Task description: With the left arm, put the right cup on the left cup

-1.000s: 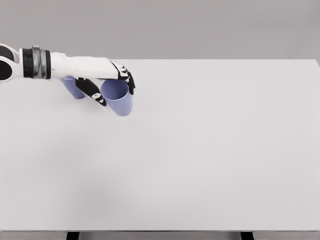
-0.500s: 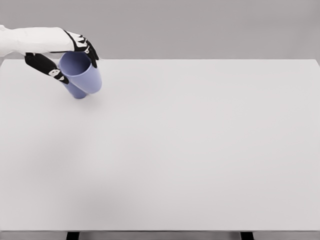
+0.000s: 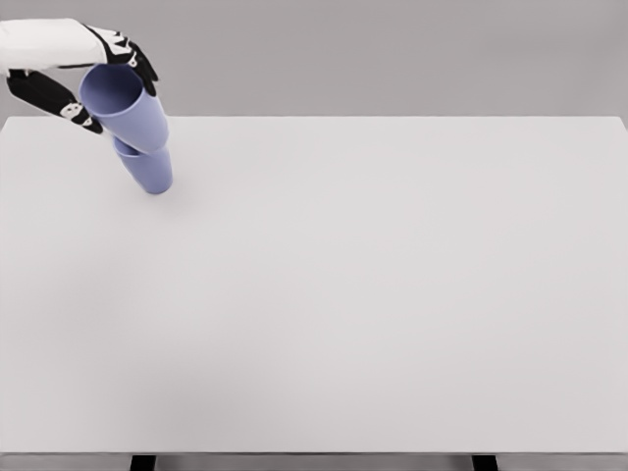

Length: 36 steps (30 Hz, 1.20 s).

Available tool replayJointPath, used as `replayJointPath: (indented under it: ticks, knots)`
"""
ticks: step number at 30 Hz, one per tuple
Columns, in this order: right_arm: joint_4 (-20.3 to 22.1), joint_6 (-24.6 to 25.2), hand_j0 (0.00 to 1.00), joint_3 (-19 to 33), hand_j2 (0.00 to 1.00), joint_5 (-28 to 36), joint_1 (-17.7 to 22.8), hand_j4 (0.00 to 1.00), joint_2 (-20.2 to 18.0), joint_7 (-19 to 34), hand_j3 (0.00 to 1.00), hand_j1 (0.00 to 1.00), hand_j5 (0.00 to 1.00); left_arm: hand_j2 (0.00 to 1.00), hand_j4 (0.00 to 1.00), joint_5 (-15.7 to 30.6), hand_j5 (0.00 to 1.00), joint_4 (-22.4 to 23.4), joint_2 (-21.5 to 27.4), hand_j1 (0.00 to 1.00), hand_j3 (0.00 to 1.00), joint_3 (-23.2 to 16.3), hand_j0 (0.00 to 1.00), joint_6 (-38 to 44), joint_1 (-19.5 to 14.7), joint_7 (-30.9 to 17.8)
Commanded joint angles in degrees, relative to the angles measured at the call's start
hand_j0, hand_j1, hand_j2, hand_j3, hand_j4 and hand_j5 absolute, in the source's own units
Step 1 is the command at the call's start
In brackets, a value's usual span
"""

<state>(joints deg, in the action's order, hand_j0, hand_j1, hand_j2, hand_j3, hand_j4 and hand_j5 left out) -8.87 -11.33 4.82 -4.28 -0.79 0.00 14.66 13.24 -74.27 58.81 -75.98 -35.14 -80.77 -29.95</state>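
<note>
Left hand (image 3: 93,74) at the far-left corner of the surface (image 3: 373,294), fingers (image 3: 137,61) wrapped around the rim of the carried cup (image 3: 126,110). The grasp sits high, probably so the base stays free to seat. This cup hangs below the fingers, tilted, mouth open toward camera, its base at the mouth of the standing cup (image 3: 149,169); seated or just above, cannot tell. Both are plain periwinkle tumblers, matte, tapering downward.
</note>
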Motion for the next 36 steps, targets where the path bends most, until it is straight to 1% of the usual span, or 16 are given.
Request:
replayJointPath:
  ticks: [1,6,11,17,36]
  knots:
    - [0.00,-0.01,1.00,0.01,1.00,-0.03,0.00,1.00,0.00,0.02,1.00,1.00,1.00,0.53,0.53,0.30,0.53,2.19,-0.10,0.53,0.53,0.05,0.53,0.14,0.00,0.07]
    - [0.00,-0.01,1.00,0.01,1.00,-0.03,0.09,1.00,0.00,0.02,1.00,1.00,1.00,0.53,0.53,-0.05,0.53,6.24,-0.80,0.53,0.53,-0.13,0.53,0.14,-0.17,0.07]
    - [0.00,-0.01,1.00,0.01,1.00,-0.03,0.00,1.00,0.00,0.02,1.00,1.00,1.00,0.53,0.53,-0.14,0.53,9.58,-3.17,0.53,0.53,-0.66,0.53,0.14,0.00,-0.02]
    - [0.00,-0.01,1.00,0.01,1.00,-0.03,0.09,1.00,0.00,0.02,1.00,1.00,1.00,0.53,0.53,-0.23,0.53,12.30,-5.28,0.53,0.53,-0.75,0.53,0.14,0.44,-0.02]
    - [0.00,-0.01,1.00,0.01,1.00,-0.03,0.00,1.00,0.00,0.02,1.00,1.00,1.00,0.53,0.53,-0.41,0.53,12.48,-5.20,0.53,0.53,-0.75,0.53,0.14,0.70,-0.02]
